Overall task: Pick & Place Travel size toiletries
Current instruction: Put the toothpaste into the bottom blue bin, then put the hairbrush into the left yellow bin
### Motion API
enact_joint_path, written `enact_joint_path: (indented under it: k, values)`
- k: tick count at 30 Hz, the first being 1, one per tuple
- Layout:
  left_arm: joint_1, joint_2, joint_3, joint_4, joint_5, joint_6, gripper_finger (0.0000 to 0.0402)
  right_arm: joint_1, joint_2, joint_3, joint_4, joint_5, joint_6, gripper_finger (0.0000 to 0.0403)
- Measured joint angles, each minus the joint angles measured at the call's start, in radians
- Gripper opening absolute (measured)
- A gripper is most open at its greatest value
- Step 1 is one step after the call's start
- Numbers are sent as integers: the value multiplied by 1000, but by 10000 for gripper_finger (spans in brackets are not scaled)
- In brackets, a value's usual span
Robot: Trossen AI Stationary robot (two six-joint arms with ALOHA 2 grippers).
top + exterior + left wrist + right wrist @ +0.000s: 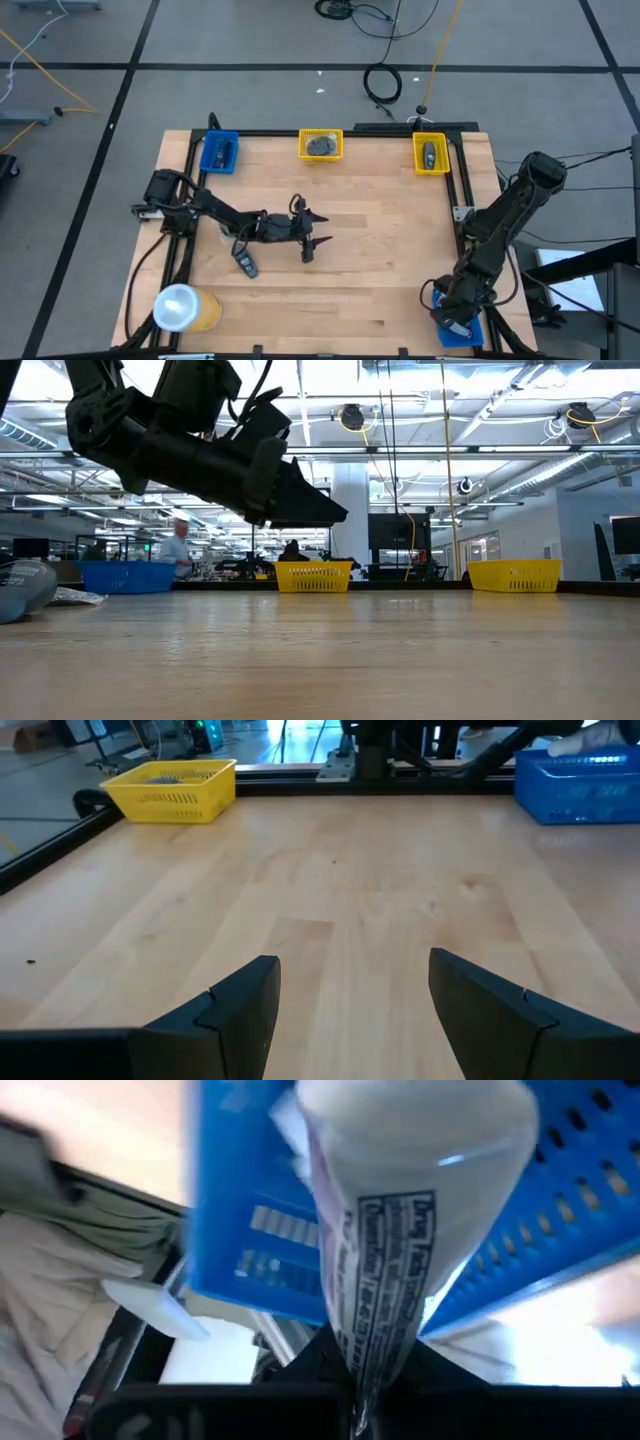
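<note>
My right gripper (355, 1380) pinches a soft, light tube (400, 1230) by its flat crimp, frame centre; left gripper (345, 1010) gapes empty

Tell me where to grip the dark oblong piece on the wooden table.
Grip the dark oblong piece across its narrow middle, from straight above. It lies flat and slanted on the wooden table, so the open left gripper should turn crosswise to its length. The right gripper is over the corner blue bin.
</note>
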Motion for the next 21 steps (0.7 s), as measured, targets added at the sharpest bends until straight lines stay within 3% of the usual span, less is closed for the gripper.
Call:
enact_joint_path:
  k: [15, 17, 21]
  values:
    - [-7, 0, 0, -13, 8, -14, 253, -7, -26, -60, 125, -41, 32, 111]
    - [-8, 0, 0, -13, 9, -16, 253, -13, -47, -44, 148, -2, 30, 114]
    - [-8, 0, 0, -12, 11, -21, 253, -44, -90, -5, 150, 178, -81, 103]
